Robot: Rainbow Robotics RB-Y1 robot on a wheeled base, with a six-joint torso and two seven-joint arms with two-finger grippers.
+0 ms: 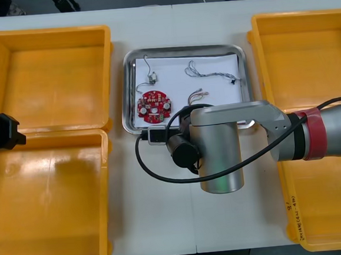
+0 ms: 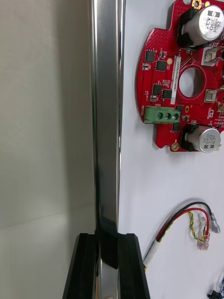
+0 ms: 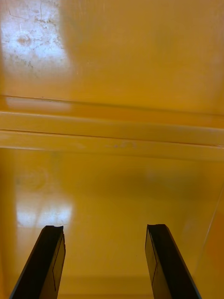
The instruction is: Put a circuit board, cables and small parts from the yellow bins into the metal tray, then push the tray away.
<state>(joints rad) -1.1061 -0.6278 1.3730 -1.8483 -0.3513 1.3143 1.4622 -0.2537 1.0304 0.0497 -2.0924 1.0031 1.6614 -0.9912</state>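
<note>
My right arm (image 1: 312,131) crosses in from 3 o'clock; my right gripper (image 2: 107,243) clamps the tray (image 2: 107,117) at its 6 o'clock rim. Inside, the circuit board (image 2: 182,84) lies at 7 o'clock. My left gripper (image 3: 105,233) hangs spread over the bins (image 3: 112,131) at 9 o'clock.

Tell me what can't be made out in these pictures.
- Front view: the tray's near rim, where the right gripper is shut on it, lies under the right arm.
- Right wrist view: the circuit board is cut off by the edge, and the red and yellow cable by the gripper.
- Front view: the cables are too small to tell their ends.
- Front view: the left gripper, open over the left bins, is cut off by the edge.
</note>
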